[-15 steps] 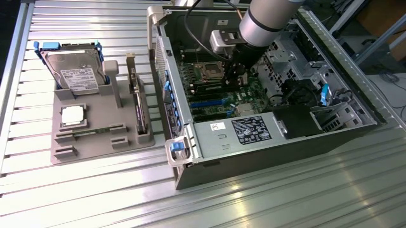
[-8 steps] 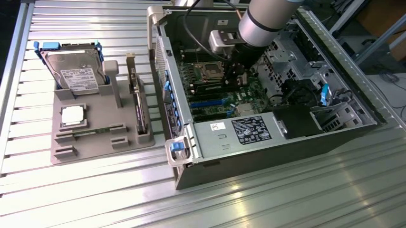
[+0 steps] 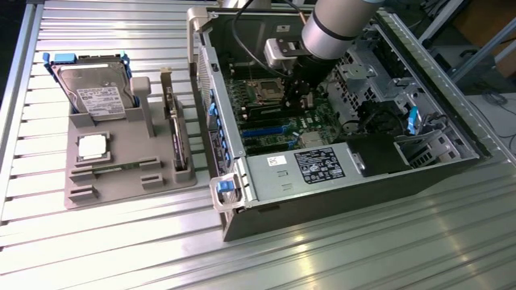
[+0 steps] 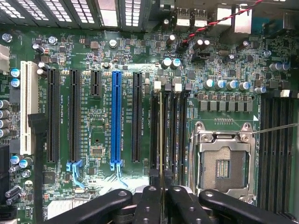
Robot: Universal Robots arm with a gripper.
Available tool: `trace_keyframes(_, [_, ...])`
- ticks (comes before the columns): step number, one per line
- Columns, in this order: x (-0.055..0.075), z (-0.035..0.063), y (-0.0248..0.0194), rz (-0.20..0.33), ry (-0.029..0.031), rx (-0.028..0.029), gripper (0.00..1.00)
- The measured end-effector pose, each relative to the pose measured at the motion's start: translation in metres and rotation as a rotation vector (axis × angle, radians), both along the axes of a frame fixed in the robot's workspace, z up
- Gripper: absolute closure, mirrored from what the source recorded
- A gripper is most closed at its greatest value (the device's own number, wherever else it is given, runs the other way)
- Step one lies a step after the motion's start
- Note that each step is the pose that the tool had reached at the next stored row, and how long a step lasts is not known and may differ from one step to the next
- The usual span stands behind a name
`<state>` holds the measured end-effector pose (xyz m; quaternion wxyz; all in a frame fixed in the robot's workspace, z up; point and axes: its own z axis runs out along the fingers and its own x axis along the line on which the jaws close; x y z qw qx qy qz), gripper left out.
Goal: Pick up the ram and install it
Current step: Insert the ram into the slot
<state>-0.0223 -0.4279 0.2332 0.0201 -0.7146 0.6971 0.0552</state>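
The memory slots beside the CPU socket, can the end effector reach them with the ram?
Probably yes: the end effector, shut on the ram, hangs right above the memory slots, and nothing stands between them.

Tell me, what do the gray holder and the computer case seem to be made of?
The gray holder looks like matte plastic: uniform dull gray, moulded slots, no glare. The computer case seems painted or bare sheet metal: thin folded edges and a slight sheen.
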Motion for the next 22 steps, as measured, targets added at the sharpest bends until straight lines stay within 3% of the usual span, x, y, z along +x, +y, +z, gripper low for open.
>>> trace_keyframes(3, [0.007,0.0002,0.0,0.0,-0.0001,0.0001,0.88])
trace_keyframes(8, [0.007,0.0098,0.0,0.0,-0.0002,-0.0002,0.88])
trace_keyframes(9, [0.007,0.01,0.0,0.0,-0.0001,-0.0056,0.88])
trace_keyframes(10, [0.007,0.0101,0.0,0.001,0.0,-0.0259,0.88])
trace_keyframes(11, [0.007,0.01,0.0001,0.001,-0.0001,-0.0499,0.88])
trace_keyframes(12, [0.007,0.01,0.0013,0.001,-0.0001,-0.0516,0.88])
trace_keyframes(13, [0.007,0.0101,0.0051,0.002,-0.0001,-0.052,0.88])
trace_keyframes(22, [0.002,0.0097,0.0072,0.003,-0.0001,-0.0541,0.88])
